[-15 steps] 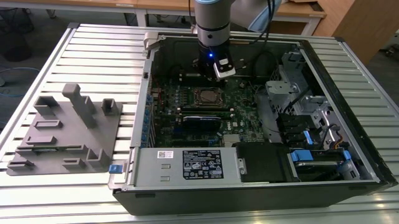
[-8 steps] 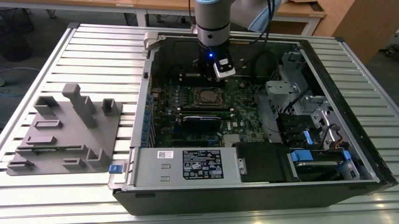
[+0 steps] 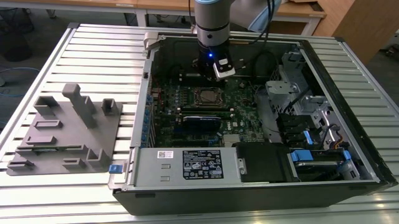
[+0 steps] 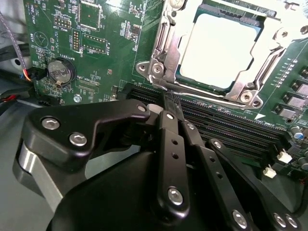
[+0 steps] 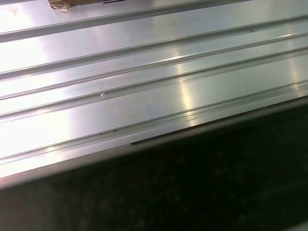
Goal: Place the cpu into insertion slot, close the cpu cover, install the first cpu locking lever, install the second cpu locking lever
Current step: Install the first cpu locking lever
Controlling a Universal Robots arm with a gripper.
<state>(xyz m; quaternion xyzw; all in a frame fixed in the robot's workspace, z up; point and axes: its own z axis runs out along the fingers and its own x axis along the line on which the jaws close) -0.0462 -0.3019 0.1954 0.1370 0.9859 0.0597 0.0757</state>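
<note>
The cpu (image 4: 216, 48), a flat square chip with a pale, dull silver face, sits inside the insertion slot (image 3: 208, 96), the small square black-rimmed socket. The cpu cover (image 4: 162, 53), a thin silvery metal frame with a big square cut-out, lies down flat over the slot, framing the chip on all sides. Thin metal lever rods run along the cover's edges; whether they are hooked down cannot be told.

Just beside the insertion slot, at the cover's near corner, is the black gripper (image 4: 171, 102). Its two fingers are drawn narrow, tips together and right at the cover's edge. Whether they pinch a lever rod there is not clear.

Around the slot spreads the green motherboard (image 4: 110, 48). Long black memory slots (image 4: 226, 127) lie alongside the slot, under the fingers, and a round silver coin battery (image 4: 61, 72) sits farther off.

In the exterior view the grey robot arm (image 3: 212, 23) reaches down over the slot into the open black computer case (image 3: 249, 196). The case lies on a ribbed aluminium table (image 3: 93, 51), with a grey moulded fixture tray (image 3: 65, 130) well apart from the slot, outside the case.
</note>
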